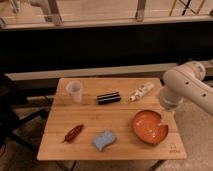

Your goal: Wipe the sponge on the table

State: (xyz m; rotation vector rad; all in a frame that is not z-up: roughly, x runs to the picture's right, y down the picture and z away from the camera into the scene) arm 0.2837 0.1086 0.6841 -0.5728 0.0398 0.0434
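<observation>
Arm (184, 89) is running off the right edge, gripper in view, state unreadable; sponge (104, 140) sitting lower-centre on counter (115, 118).

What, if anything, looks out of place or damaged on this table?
The orange bowl shows a light notch in its right rim, possibly a chip. The white tube lies on its side. The sponge lies flat on the table. The gripper is in view at right, but whether it's open or closed can't be read.
</observation>
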